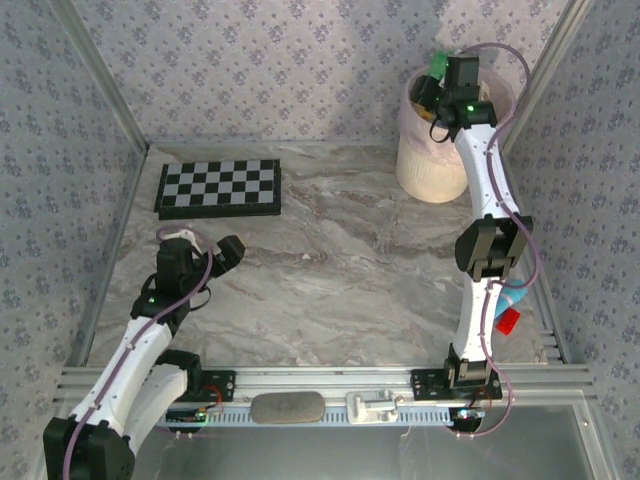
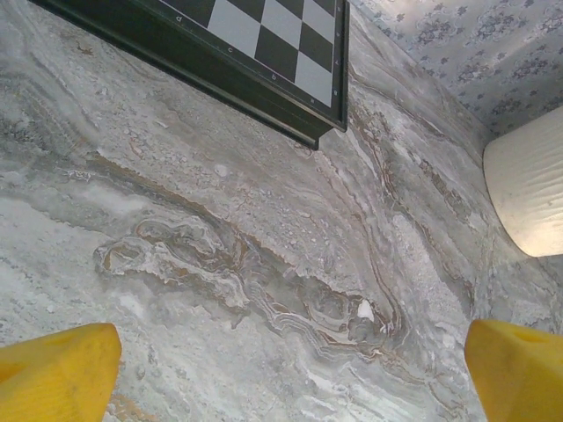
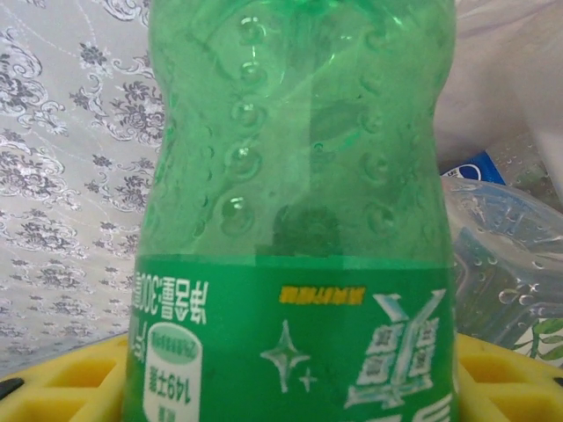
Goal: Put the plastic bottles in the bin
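Bottle point(image 3: 299, 220) within right gripper point(image 1: 443, 78), above bin point(image 1: 425, 172).

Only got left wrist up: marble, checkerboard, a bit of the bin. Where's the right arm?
Observer: Top view: right end effector is above the mouth of the bin, far right.
Operator: Carrying anything?
Observer: Yes, a green bottle, gripped between its yellow pads in the right wrist view.
Operator: Anything in the bin yet?
Observer: Clear bottles show just past the green one, likely inside it.
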`<state>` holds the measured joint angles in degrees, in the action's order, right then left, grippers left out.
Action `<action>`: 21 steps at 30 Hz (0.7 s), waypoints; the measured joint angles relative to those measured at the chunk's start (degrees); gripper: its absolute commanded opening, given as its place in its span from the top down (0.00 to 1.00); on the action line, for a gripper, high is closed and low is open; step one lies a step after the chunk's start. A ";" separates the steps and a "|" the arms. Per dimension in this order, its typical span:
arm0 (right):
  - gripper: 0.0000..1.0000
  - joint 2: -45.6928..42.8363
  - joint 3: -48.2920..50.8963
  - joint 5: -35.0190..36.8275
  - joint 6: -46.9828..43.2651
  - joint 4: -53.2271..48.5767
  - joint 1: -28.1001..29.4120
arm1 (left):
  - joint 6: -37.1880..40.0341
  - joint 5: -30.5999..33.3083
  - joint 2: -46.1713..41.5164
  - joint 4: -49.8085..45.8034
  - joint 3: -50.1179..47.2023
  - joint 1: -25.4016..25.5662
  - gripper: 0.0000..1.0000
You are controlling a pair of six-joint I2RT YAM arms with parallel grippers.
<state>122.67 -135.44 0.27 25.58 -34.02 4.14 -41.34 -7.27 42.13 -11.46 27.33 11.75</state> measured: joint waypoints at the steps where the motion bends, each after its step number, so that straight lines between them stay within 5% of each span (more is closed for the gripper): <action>1: 0.27 0.09 -0.07 0.02 0.31 0.00 0.00 | 0.13 0.02 -0.13 -0.35 0.00 0.00 0.00; 5: 0.00 0.24 -0.17 0.00 1.01 -0.02 0.15 | 0.33 0.04 -0.37 -0.81 0.00 0.00 0.00; 14: 0.00 -2.73 -0.48 1.55 -1.20 -0.35 0.48 | 0.35 0.61 -0.87 -0.90 0.00 0.00 0.00; 21: 0.00 -17.66 8.96 0.72 -5.73 2.34 1.01 | 1.27 1.70 -0.79 -0.92 0.00 0.00 0.00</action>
<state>105.01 -126.48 0.99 19.86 -31.68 5.15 -40.07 -5.56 41.34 -12.38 27.33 11.75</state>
